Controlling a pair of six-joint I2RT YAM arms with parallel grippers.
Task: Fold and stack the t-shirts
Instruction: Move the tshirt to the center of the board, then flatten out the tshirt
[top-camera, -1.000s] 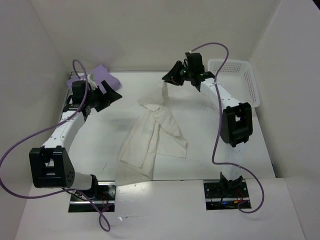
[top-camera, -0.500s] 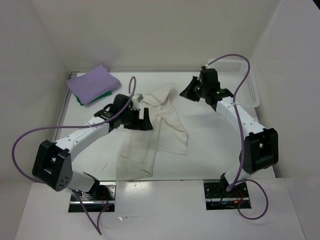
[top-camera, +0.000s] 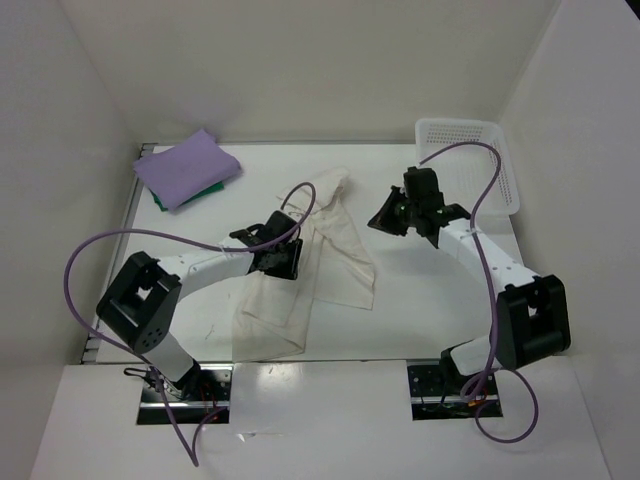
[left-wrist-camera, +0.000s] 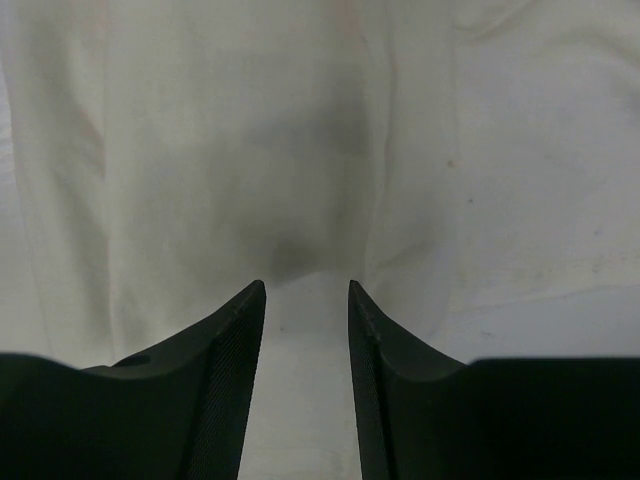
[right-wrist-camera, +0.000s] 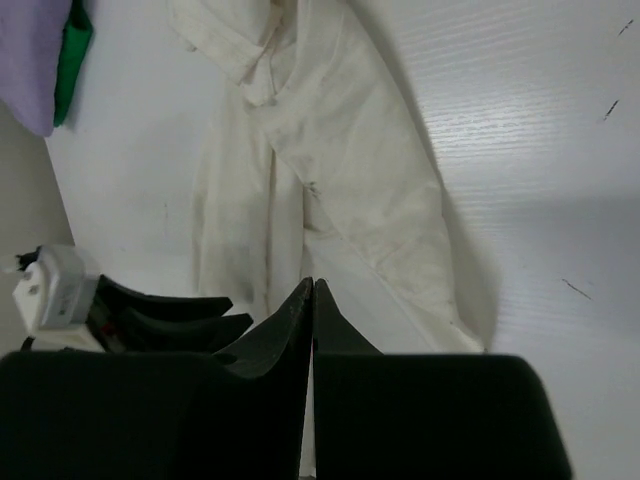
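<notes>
A white tabletop seen from above, boxed in by white walls at the back and both sides. A cream-white t-shirt lies crumpled in a long strip down the middle, its bunched top end toward the back wall and its wider bottom end close to the near edge, between the two arm bases.

The left gripper reaches in from the left and sits low over the left part of this shirt. In the left wrist view the gripper has its jaws partly spread, tips down at the cream cloth, which runs across the gap. Whether a fold is caught there cannot be told.

The right gripper hovers just right of the shirt, over bare tabletop. In its own wrist view the gripper has its jaws pressed together on nothing, with the cream shirt spread below.

In the back left corner a folded lavender t-shirt lies on a green t-shirt, of which only an edge shows, close to the left edge of the tabletop. A white perforated basket stands in the back right corner against the right wall. Bare tabletop lies open on both sides of the cream shirt.
</notes>
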